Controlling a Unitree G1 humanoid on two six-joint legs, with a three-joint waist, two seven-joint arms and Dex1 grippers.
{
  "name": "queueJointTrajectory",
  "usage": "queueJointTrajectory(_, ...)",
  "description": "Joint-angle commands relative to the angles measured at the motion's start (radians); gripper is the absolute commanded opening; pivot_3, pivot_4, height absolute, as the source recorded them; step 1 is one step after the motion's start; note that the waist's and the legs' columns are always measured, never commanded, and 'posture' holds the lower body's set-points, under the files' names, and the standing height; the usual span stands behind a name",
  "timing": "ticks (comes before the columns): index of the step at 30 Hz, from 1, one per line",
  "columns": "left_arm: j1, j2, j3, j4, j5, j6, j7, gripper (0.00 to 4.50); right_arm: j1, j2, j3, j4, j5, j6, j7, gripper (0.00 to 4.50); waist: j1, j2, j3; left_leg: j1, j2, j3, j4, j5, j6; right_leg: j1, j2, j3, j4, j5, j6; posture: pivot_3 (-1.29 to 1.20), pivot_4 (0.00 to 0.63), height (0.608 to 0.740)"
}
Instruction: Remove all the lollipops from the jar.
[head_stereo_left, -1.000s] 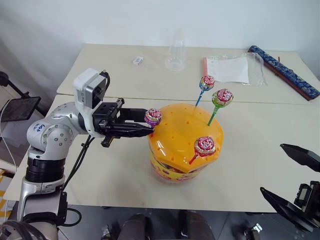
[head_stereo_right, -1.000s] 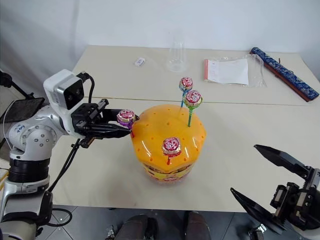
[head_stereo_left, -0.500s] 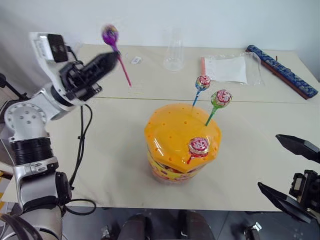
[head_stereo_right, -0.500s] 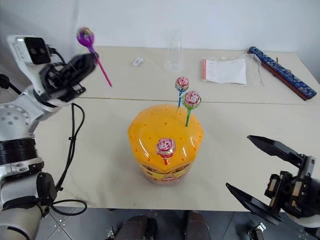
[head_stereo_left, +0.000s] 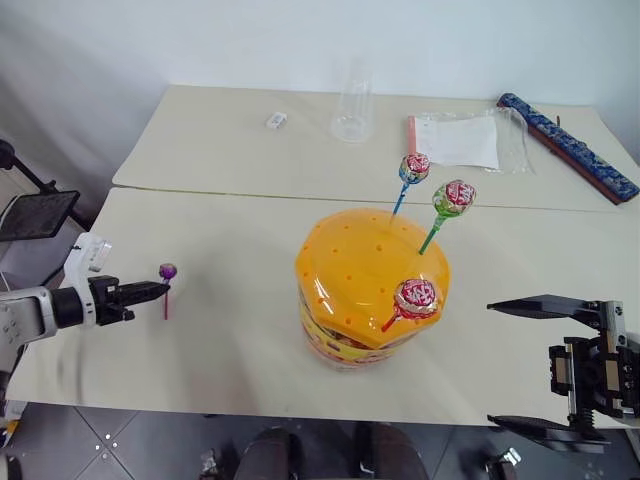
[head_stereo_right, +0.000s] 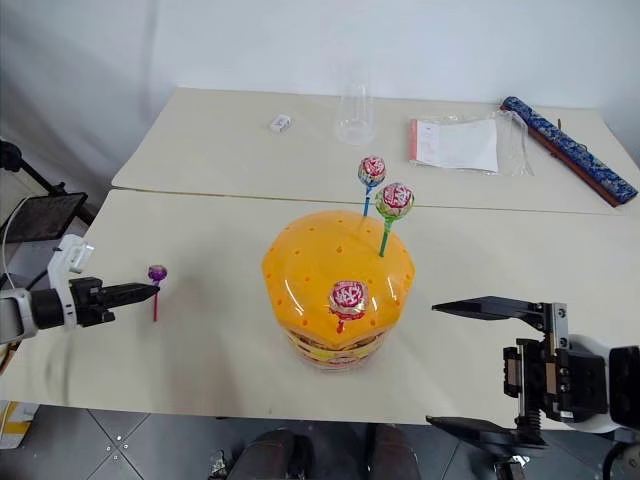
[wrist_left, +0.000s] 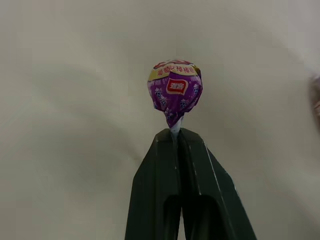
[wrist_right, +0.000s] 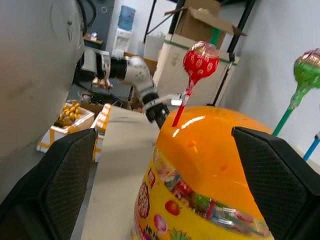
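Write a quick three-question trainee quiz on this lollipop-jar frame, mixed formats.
1. How many lollipops are stuck in the jar?
2. True or false: the left tool is shut on the purple lollipop.
3. The right tool is: A) open, holding nothing B) gripping the green-stick lollipop C) resting on the lid.

Key: 1. Three: blue stick, green stick, red stick. 2. True. 3. A.
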Motion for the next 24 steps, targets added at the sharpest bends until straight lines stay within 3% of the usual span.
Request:
queueJointTrajectory(1, 0.067, -0.007, 0.024, -0.07, 0.03, 0.017, 0.033, 0.49, 0.02, 0.009, -0.034, 0.036, -0.007, -0.015, 0.023, 4.5, -0.001, 0.0, 0.0, 0.0, 0.0, 0.0, -0.001, 0.0, 0.0, 0.0, 0.0, 0.0, 0.0, 0.0, 0.0, 0.0, 0.15, 0.74)
queueJointTrajectory(5, 0.065, -0.019, 0.054, -0.033, 0.071, -0.122, -0.017, 1.55, 0.019, 0.005, -0.054, 0.073, 0.0, 0.014, -0.032, 4.5, -0.001, 0.001, 0.0, 0.001, 0.001, 0.001, -0.001, 0.0, 0.0, 0.0, 0.001, -0.001, 0.0, 0.0, -0.001, 0.0, 0.15, 0.74)
queueJointTrajectory(8, 0.074, 0.083, 0.018, 0.094, 0.192, -0.46, -0.251, 2.38, -0.018, -0.013, -0.035, 0.045, 0.03, 0.055, -0.101, 4.5, -0.001, 0.0, 0.0, 0.001, 0.001, 0.001, -0.001, -0.001, -0.004, -0.001, 0.0, -0.001, -0.002, -0.001, -0.002, 0.0, 0.15, 0.74)
queueJointTrajectory(10, 0.022, 0.082, 0.04, 0.18, 0.178, -0.577, -0.373, 2.7, -0.043, -0.031, -0.009, 0.027, 0.031, 0.082, -0.125, 4.5, -0.004, 0.0, 0.0, 0.0, 0.001, 0.004, -0.001, -0.001, -0.006, -0.004, 0.0, -0.001, -0.001, -0.002, -0.004, 0.0, 0.15, 0.74)
queueJointTrajectory(14, -0.055, 0.038, 0.069, 0.175, 0.081, -0.589, -0.537, 2.7, -0.149, -0.093, 0.074, -0.01, 0.02, 0.164, -0.212, 4.5, -0.002, 0.002, 0.0, -0.001, 0.0, 0.005, -0.002, -0.002, -0.006, -0.007, -0.003, -0.003, 0.001, -0.002, -0.004, 0.0, 0.15, 0.74)
queueJointTrajectory(18, -0.073, -0.094, 0.173, -0.089, -0.156, -0.454, -0.496, 2.7, -0.277, -0.145, 0.172, -0.041, 0.007, 0.236, -0.276, 4.5, -0.001, 0.001, 0.0, -0.003, 0.0, 0.004, 0.0, 0.001, -0.001, -0.007, -0.004, -0.006, 0.005, -0.002, -0.003, 0.0, 0.15, 0.74)
queueJointTrajectory(21, 0.015, -0.139, 0.191, -0.332, -0.33, -0.302, -0.457, 2.7, -0.357, -0.163, 0.232, -0.054, 0.024, 0.278, -0.293, 4.5, -0.01, -0.001, 0.0, -0.005, 0.0, 0.002, 0.001, 0.001, 0.0, -0.007, -0.002, -0.008, 0.007, -0.002, -0.003, 0.0, 0.15, 0.74)
queueJointTrajectory(24, 0.054, -0.219, 0.214, -0.438, -0.43, -0.282, -0.395, 2.7, -0.412, -0.172, 0.277, -0.054, 0.026, 0.307, -0.276, 4.5, -0.02, 0.0, 0.0, -0.004, 0.0, 0.003, 0.001, 0.0, 0.002, -0.005, -0.001, -0.008, 0.004, -0.001, -0.002, 0.0, 0.15, 0.74)
